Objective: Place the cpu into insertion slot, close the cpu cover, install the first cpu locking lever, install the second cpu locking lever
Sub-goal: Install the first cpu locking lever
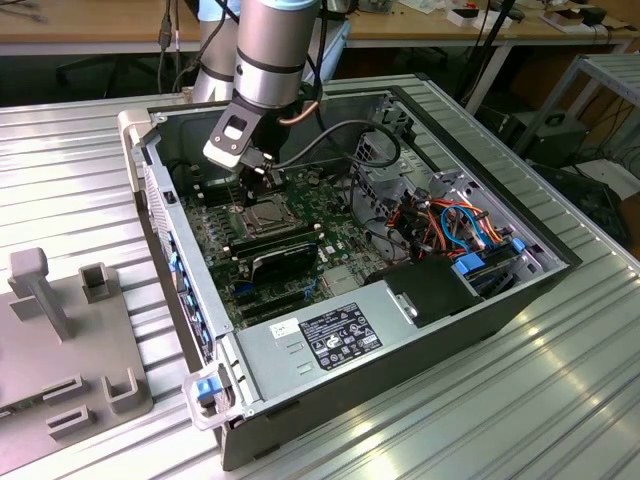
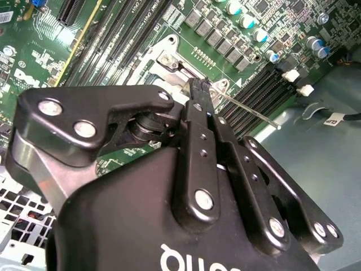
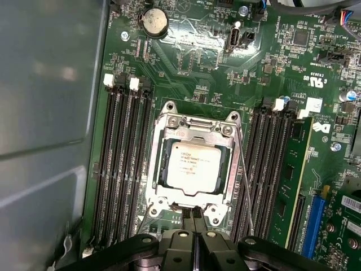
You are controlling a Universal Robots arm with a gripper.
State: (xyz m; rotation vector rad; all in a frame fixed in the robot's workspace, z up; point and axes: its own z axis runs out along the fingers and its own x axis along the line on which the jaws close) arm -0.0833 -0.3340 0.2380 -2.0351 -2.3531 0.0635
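The cpu (image 3: pixel 193 165), a flat silver-grey square, lies in the insertion slot (image 3: pixel 169 113) on the green board. The silvery cpu cover (image 3: pixel 227 164) lies flat around it as a frame. My gripper (image 3: pixel 194 213) is shut, its two black fingers pressed together, with the tips at the slot's edge. In the second wrist view the gripper (image 2: pixel 198 89) tip sits beside a thin metal lever (image 2: pixel 248 110) that slants away from it. That lever (image 3: pixel 243 180) sticks out from one corner of the slot. In the exterior view the gripper (image 1: pixel 262 183) hangs just over the cpu (image 1: pixel 262 217).
Long black memory slots (image 3: pixel 121 169) flank the slot on both sides. A black fan card (image 1: pixel 285 258), a power supply (image 1: pixel 330 335) and coloured cables (image 1: pixel 460 225) fill the open case. The grey case wall (image 3: pixel 45 113) stands close by. A grey fixture (image 1: pixel 60 330) lies outside, on the exterior view's left.
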